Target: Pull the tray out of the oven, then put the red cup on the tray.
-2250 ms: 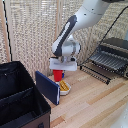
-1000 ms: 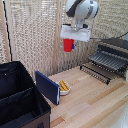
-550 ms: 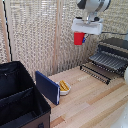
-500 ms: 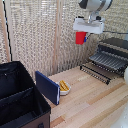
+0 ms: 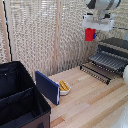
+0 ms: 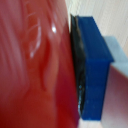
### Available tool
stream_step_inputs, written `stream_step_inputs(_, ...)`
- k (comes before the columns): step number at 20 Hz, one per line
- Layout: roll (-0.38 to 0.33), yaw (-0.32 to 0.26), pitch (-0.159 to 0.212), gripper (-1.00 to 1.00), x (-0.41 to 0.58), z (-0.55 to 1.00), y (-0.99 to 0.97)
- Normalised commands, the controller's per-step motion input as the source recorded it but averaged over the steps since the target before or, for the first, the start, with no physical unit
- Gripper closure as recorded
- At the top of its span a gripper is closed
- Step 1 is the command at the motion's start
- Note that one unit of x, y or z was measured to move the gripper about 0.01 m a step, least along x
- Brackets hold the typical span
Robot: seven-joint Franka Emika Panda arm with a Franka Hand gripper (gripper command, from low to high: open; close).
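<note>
The white robot arm's gripper hangs high in the exterior view, in front of the pale reed screen that backs the scene. Its fingers are closed on the small bright red cup, which is held in the air, clear of every surface.

In the wrist view the glossy red wall of the cup fills most of the picture, pressed against a blue finger pad with a dark strip between the two — the grip is firm on that side; the opposite finger is hidden.

Below the cup and toward the exterior view's right sits the small boxy black toaster oven on the light wooden table. Its door lies folded down toward the table. The flat dark grey ribbed metal tray is drawn out of the oven's opening and rests above the lowered door. The cup is above the near end of the tray, well apart from it.

On the exterior view's left stands a large black open crate. Just beside it an upright flat blue board stands on the table, and a small white bowl with yellow contents sits touching or nearly touching the board — which of the two cannot be told.
</note>
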Motion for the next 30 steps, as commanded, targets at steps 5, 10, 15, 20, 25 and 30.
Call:
stream_step_inputs(5,-0.279,-0.047,0.202,1.00,-0.206,-0.15,-0.37)
stream_step_inputs(10,-0.167,-0.047,0.131,1.00,-0.245,-0.29,-0.30)
stream_step_inputs(15,-0.010,-0.036,0.005,1.00,-0.083,-0.29,-0.21)
stream_step_inputs(20,0.000,-0.012,0.000,1.00,0.021,-0.35,-0.22)
stream_step_inputs(25,0.000,-0.037,0.000,1.00,0.008,-0.33,-0.42)
stream_step_inputs(30,-0.002,-0.029,0.000,1.00,0.000,-0.24,-0.44)
